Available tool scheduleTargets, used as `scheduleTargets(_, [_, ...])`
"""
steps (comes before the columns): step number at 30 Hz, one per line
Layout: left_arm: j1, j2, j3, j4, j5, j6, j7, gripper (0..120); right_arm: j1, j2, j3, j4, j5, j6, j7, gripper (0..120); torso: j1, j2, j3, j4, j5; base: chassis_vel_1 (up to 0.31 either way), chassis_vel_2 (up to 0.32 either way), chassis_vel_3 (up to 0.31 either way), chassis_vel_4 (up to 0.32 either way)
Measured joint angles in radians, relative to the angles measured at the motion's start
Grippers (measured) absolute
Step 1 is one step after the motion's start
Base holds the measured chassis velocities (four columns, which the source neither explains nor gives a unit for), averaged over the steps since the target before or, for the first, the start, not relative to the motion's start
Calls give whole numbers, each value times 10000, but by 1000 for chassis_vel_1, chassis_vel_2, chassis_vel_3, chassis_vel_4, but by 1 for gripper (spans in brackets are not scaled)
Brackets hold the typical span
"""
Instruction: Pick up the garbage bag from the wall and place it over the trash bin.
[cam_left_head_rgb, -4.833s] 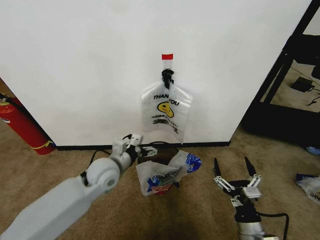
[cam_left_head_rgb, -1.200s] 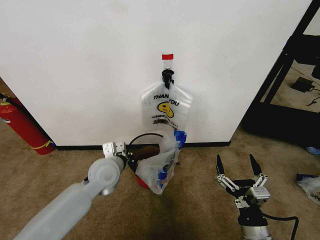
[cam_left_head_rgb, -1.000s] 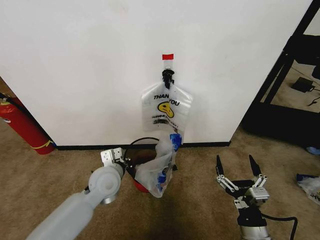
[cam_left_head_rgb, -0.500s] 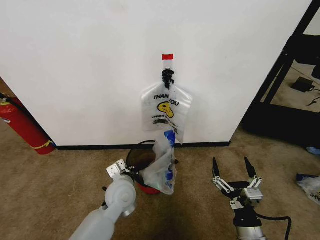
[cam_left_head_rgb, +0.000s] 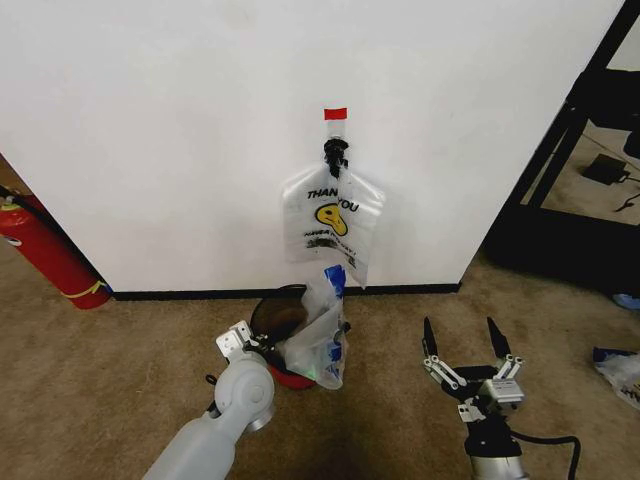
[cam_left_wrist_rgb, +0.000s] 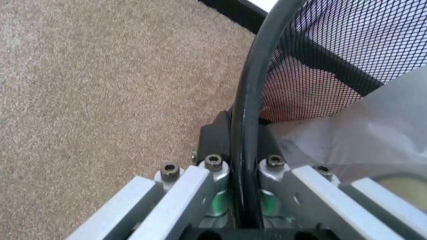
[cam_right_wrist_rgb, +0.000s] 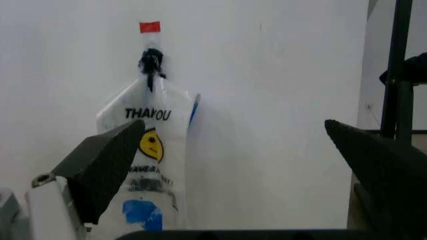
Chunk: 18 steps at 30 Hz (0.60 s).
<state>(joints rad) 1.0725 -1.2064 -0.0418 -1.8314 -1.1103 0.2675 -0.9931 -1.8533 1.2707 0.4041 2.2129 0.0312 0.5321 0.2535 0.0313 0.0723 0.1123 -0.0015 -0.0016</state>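
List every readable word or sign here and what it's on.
"THANK YOU": on the bag bundle hung on the wall; only partly legible, above a yellow smiley.
Dark small print under the smiley: too blurred to read.
Red tape above the bundle: blank.
Garbage bag on the bin: blue patches, no legible text.

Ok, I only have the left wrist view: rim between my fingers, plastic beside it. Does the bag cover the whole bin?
Observer: No, the garbage bag drapes only the right side of the trash bin; the left of its mouth is bare.
Operator: Where's the right hand?
Observer: The right hand is open, over the carpet right of the bin, touching nothing.
Operator: Anything on the wall?
Observer: A THANK YOU bag bundle hangs on the wall above the bin.
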Motion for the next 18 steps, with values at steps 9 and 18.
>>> scheduleTargets(9, [-76,-36,87,83,-12,105,7,0,-5,-28,24,4,-2,14,34,100,0,3,0,1,0,0,0,0,0])
scheduleTargets(18, [-131,93,9,-318,-157,451,17,29,31,-75,31,35,27,-24,43,100,2,2,2,-1,-4,0,0,0,0])
